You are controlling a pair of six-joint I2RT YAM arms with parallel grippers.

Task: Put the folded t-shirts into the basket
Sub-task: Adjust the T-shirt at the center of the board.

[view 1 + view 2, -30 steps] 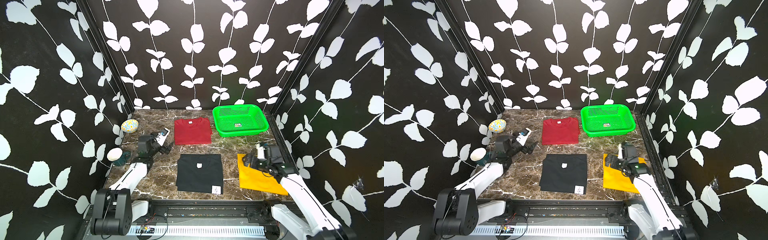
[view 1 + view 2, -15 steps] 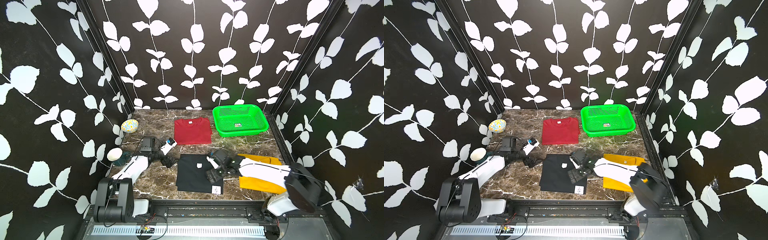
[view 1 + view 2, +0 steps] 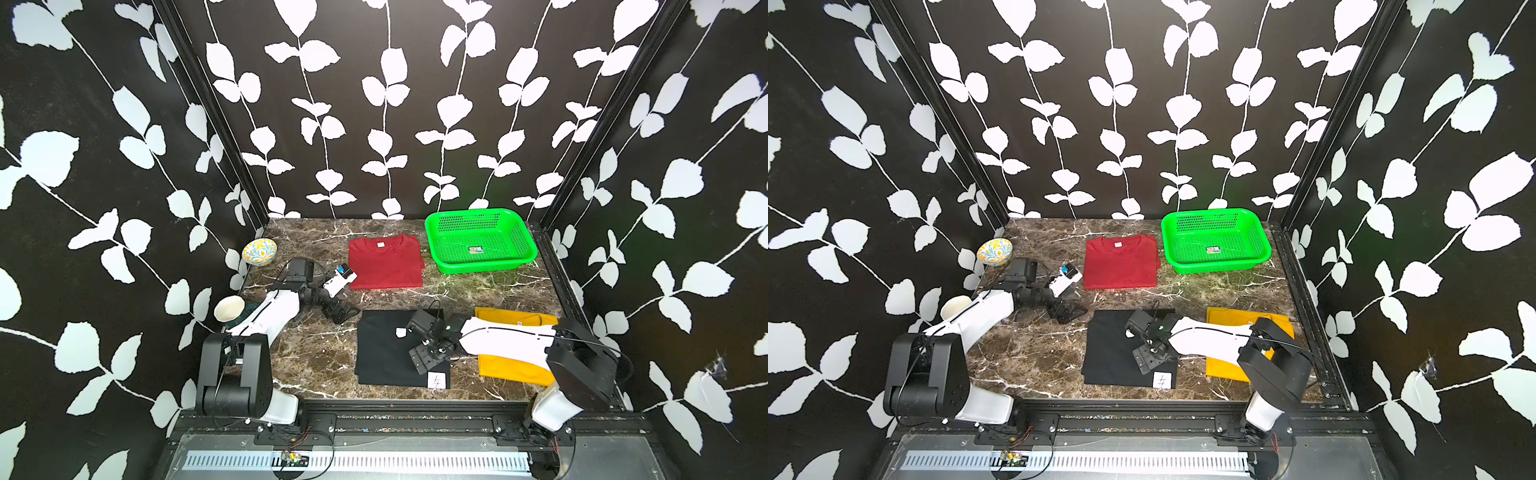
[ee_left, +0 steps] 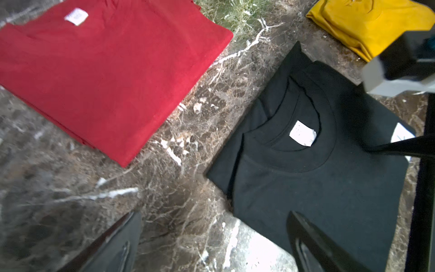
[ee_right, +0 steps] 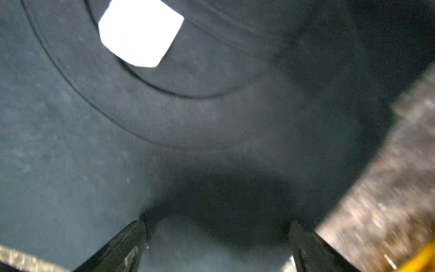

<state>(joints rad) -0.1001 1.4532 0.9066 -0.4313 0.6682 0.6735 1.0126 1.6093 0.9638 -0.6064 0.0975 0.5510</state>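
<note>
Nearest, the right gripper (image 5: pixel 216 226) hangs spread wide just above the black tee (image 3: pixel 386 353), with the yellow tee (image 3: pixel 509 370) to its right, partly under that arm. The left gripper (image 4: pixel 214 214), also parted, hovers off the black tee's far-left corner. Beyond lie the red tee (image 3: pixel 384 262) and, far right, the green basket (image 3: pixel 482 266), all on a marble table (image 3: pixel 316 353) between leaf-papered walls (image 3: pixel 374 104).

Bare brown marble table (image 3: pixel 316 353) lies open beside the flat black folded tee (image 3: pixel 382 353) — my white right arm (image 3: pixel 507 343) lies across the golden-yellow folded tee (image 3: pixel 507 374), barring it.
</note>
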